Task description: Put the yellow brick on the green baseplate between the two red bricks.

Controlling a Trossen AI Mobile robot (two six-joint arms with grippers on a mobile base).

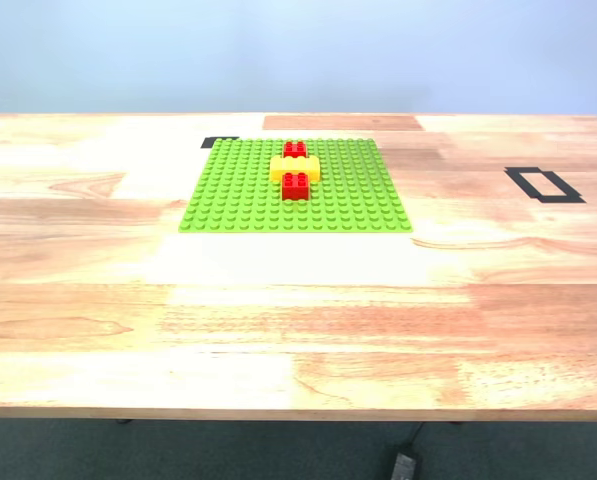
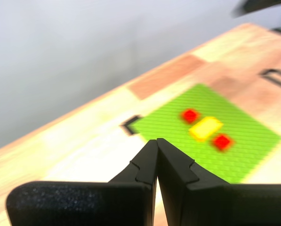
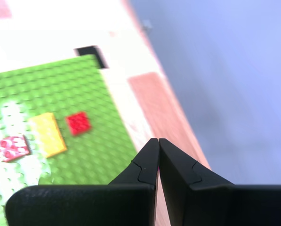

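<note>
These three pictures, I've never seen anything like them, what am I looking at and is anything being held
A two-armed robot took them. One camera on its body looks across a wooden table. There lies a green baseplate with a yellow brick sitting between two red bricks, plus black tape marks. The other two pictures come from cameras riding on each arm. The black wedges in them are my first gripper and my second gripper, both closed with nothing between them, up above the table. Nothing is held.
</note>
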